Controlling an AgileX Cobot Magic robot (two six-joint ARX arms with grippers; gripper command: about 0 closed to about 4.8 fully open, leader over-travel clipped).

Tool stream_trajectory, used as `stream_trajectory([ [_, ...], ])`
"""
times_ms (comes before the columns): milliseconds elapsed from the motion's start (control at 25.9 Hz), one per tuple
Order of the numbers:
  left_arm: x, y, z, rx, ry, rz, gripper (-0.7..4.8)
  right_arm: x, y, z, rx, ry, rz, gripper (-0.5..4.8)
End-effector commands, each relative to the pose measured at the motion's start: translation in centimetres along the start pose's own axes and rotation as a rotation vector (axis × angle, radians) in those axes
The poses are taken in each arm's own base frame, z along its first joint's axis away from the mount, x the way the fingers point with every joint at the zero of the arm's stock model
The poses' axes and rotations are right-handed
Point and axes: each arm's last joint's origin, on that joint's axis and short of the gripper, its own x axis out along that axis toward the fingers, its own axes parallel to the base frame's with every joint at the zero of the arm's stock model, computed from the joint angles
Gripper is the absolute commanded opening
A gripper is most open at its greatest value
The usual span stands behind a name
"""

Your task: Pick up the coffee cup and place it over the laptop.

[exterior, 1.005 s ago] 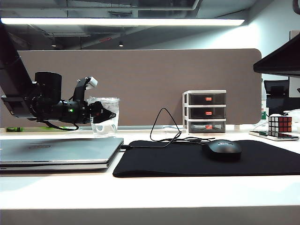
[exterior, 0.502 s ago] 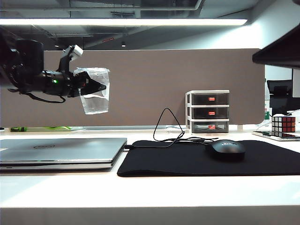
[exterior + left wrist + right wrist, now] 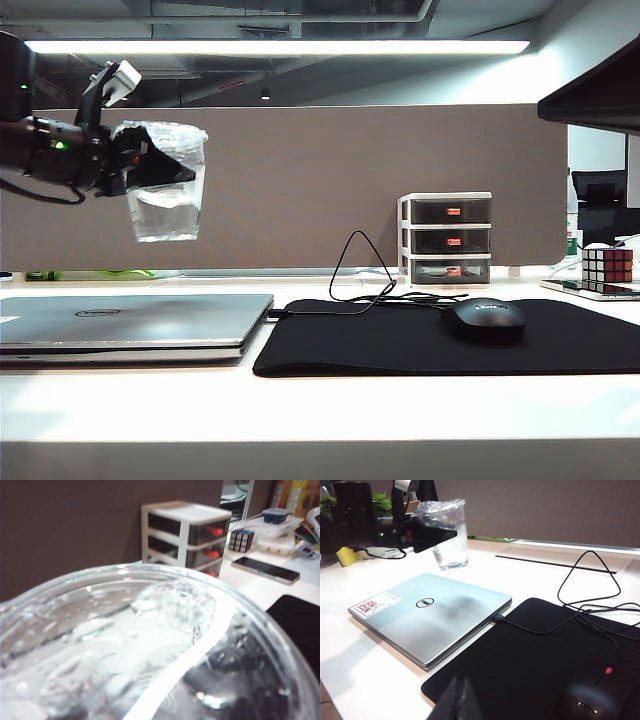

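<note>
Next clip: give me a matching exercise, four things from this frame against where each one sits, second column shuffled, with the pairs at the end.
Things:
1. coffee cup
2. laptop
3. mouse
4. drawer organizer

Places:
A. on the black mouse pad
B. closed, flat on the desk, left of the pad
C. against the brown partition
D. in the air, clamped in the left gripper

Pairs: 1-D, 2-B, 3-A, 4-C

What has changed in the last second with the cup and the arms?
The left gripper, jaws shut on the coffee cup, lifted it off the table and carried it up and left, over the laptop. The cup hangs slightly tilted. The right gripper rose slightly; the laptop, mouse and drawer organizer stayed put.
</note>
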Motion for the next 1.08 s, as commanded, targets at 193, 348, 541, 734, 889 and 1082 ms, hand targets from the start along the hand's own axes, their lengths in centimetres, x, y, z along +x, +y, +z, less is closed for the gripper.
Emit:
stream_trajectory([
  [193,-1.7,-1.0,-1.7,-0.019,0.024,0.025,2.41,0.0,0.0,0.3,-0.015,-0.009,0.006,-0.05],
  [348,-2.6,-1.7,-2.7,-0.01,0.014,0.033,2.4,0.0,0.0,0.3,-0.015,-0.008,0.007,-0.05],
  [541,-3.4,-2.4,-3.6,-0.012,0.009,0.036,2.4,0.0,0.1,0.3,-0.015,-0.008,0.01,-0.05],
  [734,-4.9,-3.1,-4.3,0.022,0.012,0.082,2.4,0.0,0.1,0.3,-0.015,-0.007,0.026,-0.05],
  [889,-5.3,-3.1,-4.2,0.04,-0.018,0.094,2.4,0.0,0.1,0.3,-0.015,-0.007,0.029,-0.05],
  [1082,-5.5,-2.9,-4.5,0.023,0.0,0.102,2.4,0.0,0.1,0.3,-0.016,-0.008,0.029,-0.05],
])
